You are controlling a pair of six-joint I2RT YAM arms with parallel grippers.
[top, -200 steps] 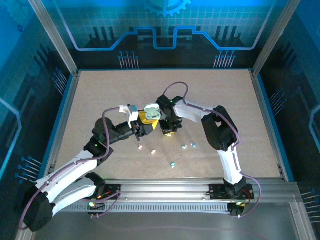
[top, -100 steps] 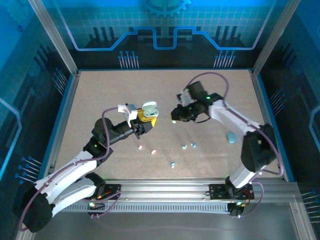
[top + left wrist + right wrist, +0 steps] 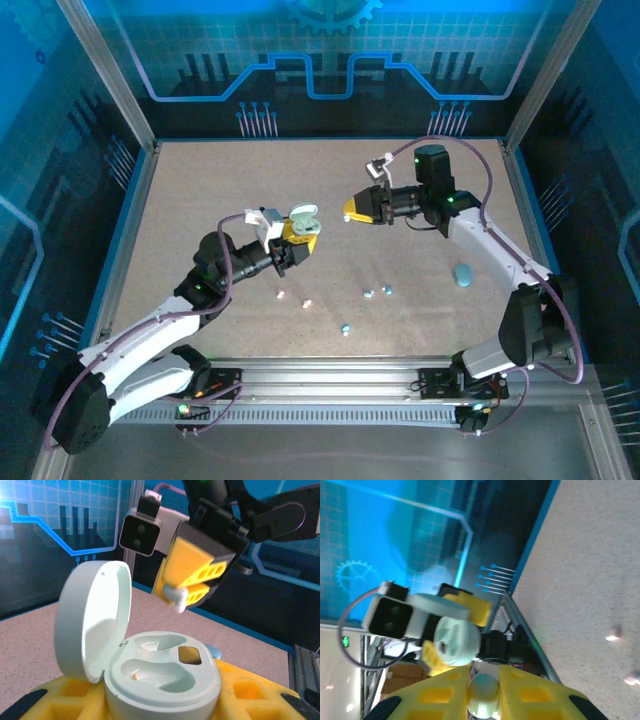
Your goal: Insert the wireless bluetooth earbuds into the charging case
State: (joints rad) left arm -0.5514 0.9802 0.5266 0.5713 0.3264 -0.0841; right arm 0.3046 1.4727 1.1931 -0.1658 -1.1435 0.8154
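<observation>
Counts: six earbuds, two cases. Places are given from the open charging case [image 3: 306, 227].

- Nearest the arm bases, a lone teal earbud [image 3: 345, 328] is noted on the tabletop [image 3: 200, 190], nearward and right of the case.
- Just nearward of the case, a first pink-white earbud [image 3: 281, 294] and a second pink-white earbud [image 3: 306, 303] are seen lying close together.
- Right of that pair, a first bluish earbud [image 3: 369, 293] and a second bluish earbud [image 3: 387, 290] are seen side by side. That makes five loose on the tabletop.
- Well to the right of the open case, a light-blue oval case [image 3: 462, 273] is noted lying on the tabletop.
- The open charging case is held off the tabletop, clamped at its base by the left gripper [image 3: 295, 241]. Its lid [image 3: 92, 622] is swung up, and two wells are seen, both empty.
- Beyond and right of the case, the right gripper [image 3: 352, 212] is closed on the sixth earbud [image 3: 483, 694], a pale one pinched between the yellow fingertips. It is raised and apart from the case.
</observation>
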